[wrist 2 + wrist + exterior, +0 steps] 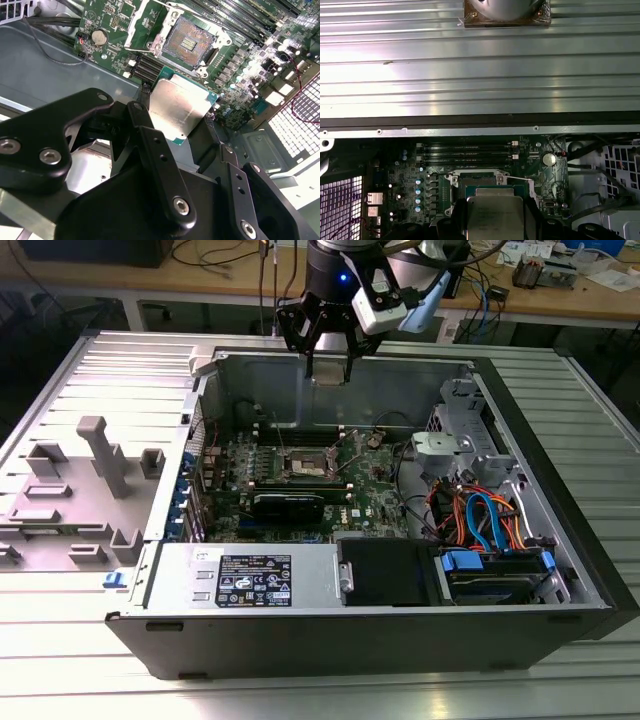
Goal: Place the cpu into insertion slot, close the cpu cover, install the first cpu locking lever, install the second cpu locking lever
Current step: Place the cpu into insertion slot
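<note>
Leaving open air above the insertion slot (308, 462); crowding its near side with a black card (288, 505); bunching cables (480, 515), possibly loose, at the exterior view's right; walling off the far side.

Between the jaws, the cpu (180, 107) hangs clear above the insertion slot (192, 42).
</note>
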{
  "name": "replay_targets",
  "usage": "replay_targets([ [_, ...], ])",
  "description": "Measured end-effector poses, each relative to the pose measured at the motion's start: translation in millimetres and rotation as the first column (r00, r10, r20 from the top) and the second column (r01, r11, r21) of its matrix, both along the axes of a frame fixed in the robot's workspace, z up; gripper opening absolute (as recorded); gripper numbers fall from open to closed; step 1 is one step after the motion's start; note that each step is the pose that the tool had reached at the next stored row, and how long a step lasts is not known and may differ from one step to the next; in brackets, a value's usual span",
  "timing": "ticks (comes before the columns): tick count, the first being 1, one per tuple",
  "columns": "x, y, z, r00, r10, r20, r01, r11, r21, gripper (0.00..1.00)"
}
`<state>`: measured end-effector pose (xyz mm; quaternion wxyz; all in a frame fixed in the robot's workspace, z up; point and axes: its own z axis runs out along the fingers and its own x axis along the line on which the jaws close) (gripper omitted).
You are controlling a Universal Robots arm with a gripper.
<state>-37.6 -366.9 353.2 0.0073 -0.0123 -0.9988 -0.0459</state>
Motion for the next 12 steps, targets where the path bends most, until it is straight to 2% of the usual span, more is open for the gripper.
replay_targets([
  [12,0.0,0.0,0.0,1.0,0.0,0.0,0.0,1.0,0.0019,0.55],
])
